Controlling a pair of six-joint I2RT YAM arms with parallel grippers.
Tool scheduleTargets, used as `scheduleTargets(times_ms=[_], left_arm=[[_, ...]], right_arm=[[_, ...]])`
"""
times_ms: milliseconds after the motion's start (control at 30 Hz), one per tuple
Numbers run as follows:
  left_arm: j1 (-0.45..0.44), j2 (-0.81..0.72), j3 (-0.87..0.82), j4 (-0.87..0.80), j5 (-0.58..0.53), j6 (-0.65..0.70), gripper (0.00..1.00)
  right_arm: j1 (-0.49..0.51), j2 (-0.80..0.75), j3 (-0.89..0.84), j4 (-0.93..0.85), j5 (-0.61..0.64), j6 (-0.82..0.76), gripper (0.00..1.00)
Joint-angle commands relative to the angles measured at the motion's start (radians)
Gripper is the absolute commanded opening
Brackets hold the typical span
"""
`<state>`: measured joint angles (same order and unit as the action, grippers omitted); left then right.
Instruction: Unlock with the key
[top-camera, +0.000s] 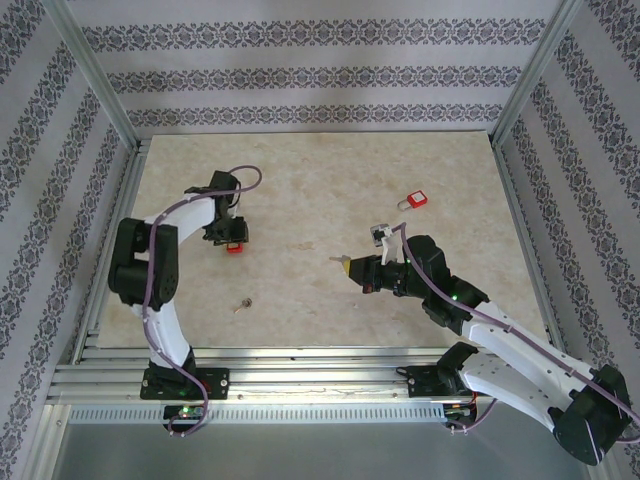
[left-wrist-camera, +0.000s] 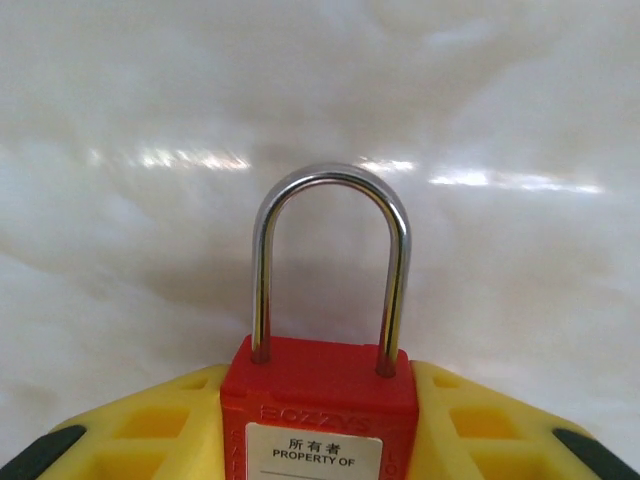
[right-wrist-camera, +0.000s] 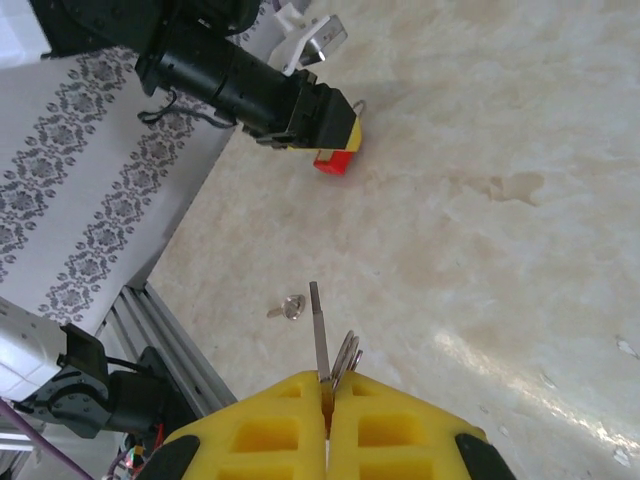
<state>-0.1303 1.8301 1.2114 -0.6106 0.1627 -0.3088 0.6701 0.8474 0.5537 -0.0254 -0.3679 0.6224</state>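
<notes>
A red padlock (left-wrist-camera: 318, 420) with a steel shackle (left-wrist-camera: 330, 185) and a white "PROPERTY OF" label stands between the yellow fingers of my left gripper (left-wrist-camera: 318, 385), which press on both its sides. From above, the left gripper (top-camera: 233, 238) holds this padlock (top-camera: 234, 248) low over the table at the left. My right gripper (right-wrist-camera: 325, 385) is shut on a key (right-wrist-camera: 318, 330), whose blade sticks straight out beside its ring. The right gripper (top-camera: 350, 267) is mid-table, pointing left toward the padlock (right-wrist-camera: 332, 163), well apart from it.
A second red padlock (top-camera: 415, 201) lies at the back right of the marble-patterned table (top-camera: 300, 190). A loose key (top-camera: 241, 304) lies near the front left, also visible past the held key (right-wrist-camera: 290, 308). Aluminium rails (top-camera: 300, 360) line the near edge; patterned walls surround.
</notes>
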Motion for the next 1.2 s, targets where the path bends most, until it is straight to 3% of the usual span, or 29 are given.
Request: scheduleTargets(times_ms=[0, 233, 467, 800, 967, 1167], left_arm=[[0.024, -0.159, -0.077, 0.242, 0.314, -0.245, 0.05], [0.014, -0.350, -0.267, 0.870, 0.531, -0.881, 0.00], [-0.046, -0.418, -0.427, 1.267, 0.529, -1.280, 0.00], [-0.142, -0.577, -0.536, 1.328, 0.367, -1.461, 0.00], [-0.202, -0.641, -0.546, 1.234, 0.298, -1.465, 0.00], [-0.209, -0.697, -0.554, 1.136, 0.262, -1.460, 0.00]], right_arm=[[0.034, -0.030, 0.009, 0.100, 0.066, -0.039, 0.00], [0.103, 0.030, 0.118, 0.173, 0.160, -0.193, 0.00], [0.199, 0.191, 0.221, 0.237, 0.240, -0.301, 0.00], [0.232, 0.302, 0.245, 0.344, 0.380, -0.357, 0.00], [0.261, 0.306, 0.223, 0.439, 0.475, -0.406, 0.00], [0.289, 0.341, 0.226, 0.483, 0.504, -0.439, 0.00]])
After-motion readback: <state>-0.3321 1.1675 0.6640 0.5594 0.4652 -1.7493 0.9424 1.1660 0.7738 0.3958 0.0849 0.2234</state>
